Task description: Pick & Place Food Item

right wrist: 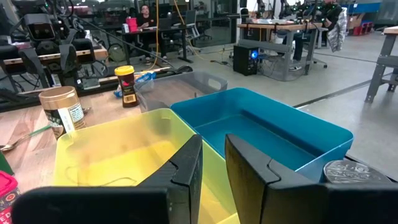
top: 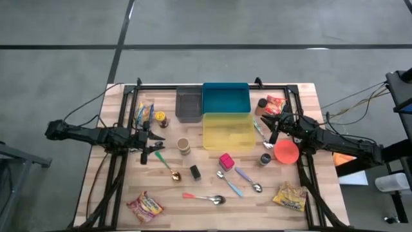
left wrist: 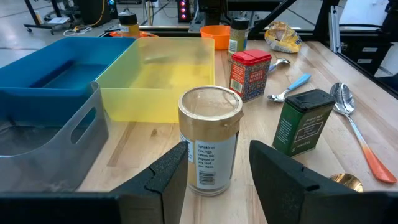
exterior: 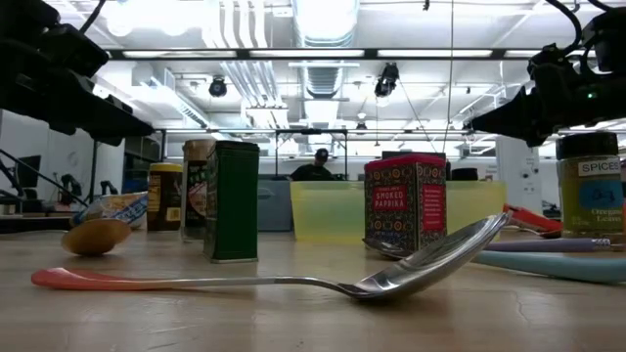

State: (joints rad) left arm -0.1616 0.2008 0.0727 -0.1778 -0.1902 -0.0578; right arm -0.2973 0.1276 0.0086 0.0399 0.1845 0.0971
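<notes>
Food items stand scattered on the wooden table: a brown-lidded jar [top: 183, 145], a red paprika tin [top: 226, 161], a green tin [top: 195, 172], and snack bags at the near left [top: 145, 206] and near right [top: 290, 195]. My left gripper [top: 156, 149] hovers open at the table's left. The brown-lidded jar [left wrist: 209, 140] stands upright on its base just ahead of its fingers, untouched. My right gripper [top: 271, 132] hovers at the right beside the yellow bin [right wrist: 124, 155]. Its fingers [right wrist: 213, 143] stand a narrow gap apart with nothing between them.
A grey bin [top: 188, 103], a blue bin [top: 225, 98] and the yellow bin [top: 228, 131] sit at the far middle. An orange bowl [top: 286, 151], a spice jar [top: 265, 159] and several spoons [top: 212, 198] lie in the near half. More jars and bags stand at the far corners.
</notes>
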